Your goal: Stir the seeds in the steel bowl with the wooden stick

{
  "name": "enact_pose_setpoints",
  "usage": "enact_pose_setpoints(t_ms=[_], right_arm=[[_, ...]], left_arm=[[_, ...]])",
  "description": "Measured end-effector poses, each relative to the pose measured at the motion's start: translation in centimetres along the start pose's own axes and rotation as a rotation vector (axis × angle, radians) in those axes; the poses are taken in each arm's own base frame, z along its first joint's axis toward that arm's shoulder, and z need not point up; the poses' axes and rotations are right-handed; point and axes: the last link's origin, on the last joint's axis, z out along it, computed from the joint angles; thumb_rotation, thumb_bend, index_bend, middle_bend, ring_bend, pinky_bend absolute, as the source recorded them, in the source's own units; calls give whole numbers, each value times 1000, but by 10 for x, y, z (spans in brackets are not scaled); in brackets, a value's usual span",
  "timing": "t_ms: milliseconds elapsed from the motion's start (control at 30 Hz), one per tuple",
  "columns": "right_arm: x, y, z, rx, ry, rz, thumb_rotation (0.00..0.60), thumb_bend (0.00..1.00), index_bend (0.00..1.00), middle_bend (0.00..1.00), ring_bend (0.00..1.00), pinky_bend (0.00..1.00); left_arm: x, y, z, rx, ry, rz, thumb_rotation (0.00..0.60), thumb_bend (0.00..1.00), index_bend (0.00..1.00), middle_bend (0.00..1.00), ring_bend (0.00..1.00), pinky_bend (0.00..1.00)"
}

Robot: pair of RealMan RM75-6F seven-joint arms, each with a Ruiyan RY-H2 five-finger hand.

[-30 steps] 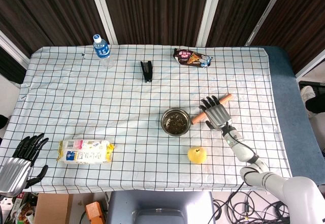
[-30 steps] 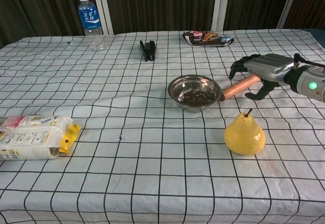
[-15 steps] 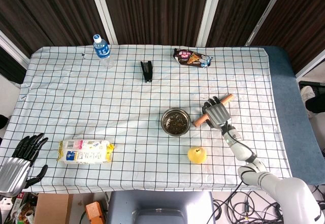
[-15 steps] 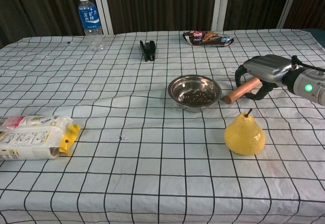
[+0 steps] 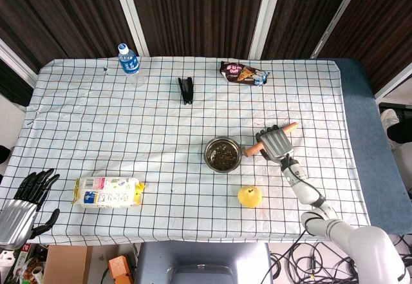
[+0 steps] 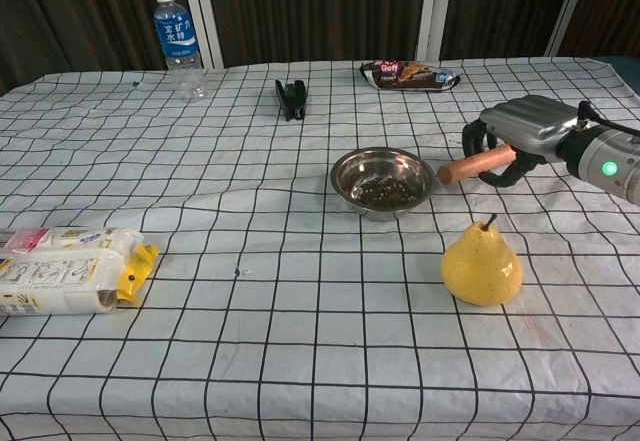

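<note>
A steel bowl [image 5: 223, 154] [image 6: 383, 180] with dark seeds in it stands on the checked cloth, right of centre. Just right of it, my right hand [image 5: 277, 143] [image 6: 515, 133] grips the wooden stick [image 5: 254, 149] [image 6: 463, 167] around its middle. The stick is lifted off the cloth, its near end pointing at the bowl's right rim without touching it. The far end of the stick [image 5: 290, 126] pokes out behind the hand in the head view. My left hand [image 5: 22, 207] hangs open off the table's front left corner, holding nothing.
A yellow pear [image 5: 250, 196] [image 6: 482, 264] stands in front of the right hand. A snack pack [image 5: 106, 192] [image 6: 65, 270] lies front left. A water bottle [image 5: 129, 59], a black clip [image 5: 186, 89] and a chocolate wrapper [image 5: 243, 73] sit along the far side.
My right hand's fingers closed around the wooden stick and lifted it off the cloth. The left hand stayed where it was.
</note>
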Motion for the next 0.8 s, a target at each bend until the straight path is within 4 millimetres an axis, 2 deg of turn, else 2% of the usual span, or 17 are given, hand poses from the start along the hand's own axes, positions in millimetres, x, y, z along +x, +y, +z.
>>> enact_pose_setpoints(t_ms=[200,267,400,633,800], right_arm=[[15,5,-4,-21,80,152,600,325,909,576,495,472],[24,9,-6,-20,117,229,600,325,933,596,519,506],[48,21,-11,-14,202,363,600,325,959,619,541,510],[66,32,-20,-46,222,750,600,325,975,634,554,510],[65,45,-26,-96,226,1043,600,325,986,645,571,510]], left_arm=[[0,0,0,0,-2,2,600,419,0,0,0,0],[-1,0,0,1,-4,4,600,420,0,0,0,0],[-1,2,0,-1,-5,7,600,419,0,0,0,0],[-3,4,0,-8,-10,11,600,420,0,0,0,0],[-4,4,1,-8,-19,11,600,420,0,0,0,0]])
